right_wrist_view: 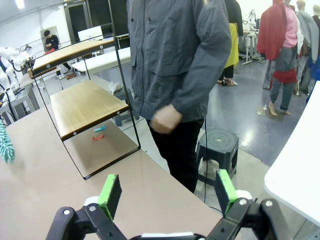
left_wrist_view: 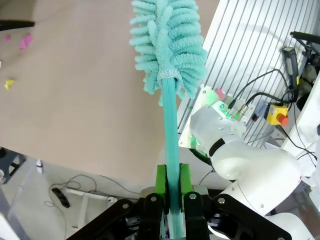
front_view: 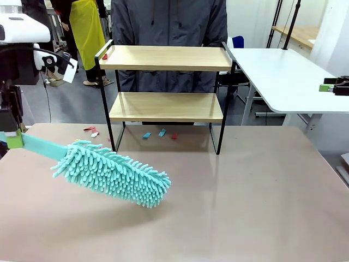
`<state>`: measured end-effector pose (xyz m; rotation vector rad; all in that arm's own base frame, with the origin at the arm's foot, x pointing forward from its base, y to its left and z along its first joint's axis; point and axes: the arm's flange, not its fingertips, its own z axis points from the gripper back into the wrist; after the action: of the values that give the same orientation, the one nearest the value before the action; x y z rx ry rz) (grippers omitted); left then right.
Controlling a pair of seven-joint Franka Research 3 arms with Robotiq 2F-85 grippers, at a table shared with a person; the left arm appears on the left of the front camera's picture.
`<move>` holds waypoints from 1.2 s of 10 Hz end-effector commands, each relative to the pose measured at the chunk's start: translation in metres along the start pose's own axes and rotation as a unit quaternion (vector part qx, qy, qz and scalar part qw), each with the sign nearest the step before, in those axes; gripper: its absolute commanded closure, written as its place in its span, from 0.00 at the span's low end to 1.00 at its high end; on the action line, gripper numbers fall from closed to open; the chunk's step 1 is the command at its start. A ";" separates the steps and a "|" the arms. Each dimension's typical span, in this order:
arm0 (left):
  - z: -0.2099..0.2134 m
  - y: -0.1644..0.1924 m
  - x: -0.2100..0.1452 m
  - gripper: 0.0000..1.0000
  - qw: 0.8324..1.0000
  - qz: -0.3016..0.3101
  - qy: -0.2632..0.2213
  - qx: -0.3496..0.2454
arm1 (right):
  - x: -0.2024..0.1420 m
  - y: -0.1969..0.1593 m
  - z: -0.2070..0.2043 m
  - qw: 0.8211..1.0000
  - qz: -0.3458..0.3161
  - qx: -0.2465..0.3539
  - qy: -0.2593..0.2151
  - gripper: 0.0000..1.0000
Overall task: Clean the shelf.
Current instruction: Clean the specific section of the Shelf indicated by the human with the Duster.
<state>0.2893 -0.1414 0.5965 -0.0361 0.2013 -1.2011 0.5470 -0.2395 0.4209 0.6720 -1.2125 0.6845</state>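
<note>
Beige tabletop (front_view: 245, 207): matte and plain, with a few small red, blue and white scraps (front_view: 162, 132) lying at the far side.
Room: an open workshop. A white table (front_view: 278, 76) stands off to the right and a dark stool (right_wrist_view: 217, 145) sits on the shiny grey floor.
Person (front_view: 169, 22): stands in a grey jacket just behind the shelf. The top edge of the front view cuts them off at the shoulders.
Hard to make out: I can't say what the scraps are made of. A small red thing (front_view: 104, 56) on the top board's left end is too small to name.
Shelf (front_view: 163, 106): stands upright at the far middle of the tabletop. It has two light wooden boards on a thin black frame with raised side rails. The lower board looks bare, and some scraps lie beneath it.
Duster (front_view: 112, 173): the teal, shaggy head slants over the near left of the tabletop, well apart from the shelf.
Left end effector (left_wrist_view: 171, 182): its green pads are clamped on the duster's teal handle.
Right end effector (right_wrist_view: 167, 192): its pads are wide apart with nothing between them.
</note>
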 end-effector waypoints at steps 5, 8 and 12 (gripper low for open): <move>0.003 0.000 -0.001 0.87 1.000 0.005 -0.004 -0.002 | 0.002 0.000 -0.001 1.000 0.003 -0.001 0.002 0.00; 0.003 0.000 -0.001 0.87 1.000 0.005 -0.004 -0.002 | 0.002 0.000 -0.001 1.000 0.003 -0.001 0.002 0.00; 0.003 0.000 -0.001 0.87 1.000 0.005 -0.004 -0.002 | 0.002 0.000 -0.001 1.000 0.003 -0.001 0.002 0.00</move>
<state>0.2893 -0.1414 0.5965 -0.0361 0.2013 -1.2011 0.5470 -0.2395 0.4209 0.6720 -1.2125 0.6845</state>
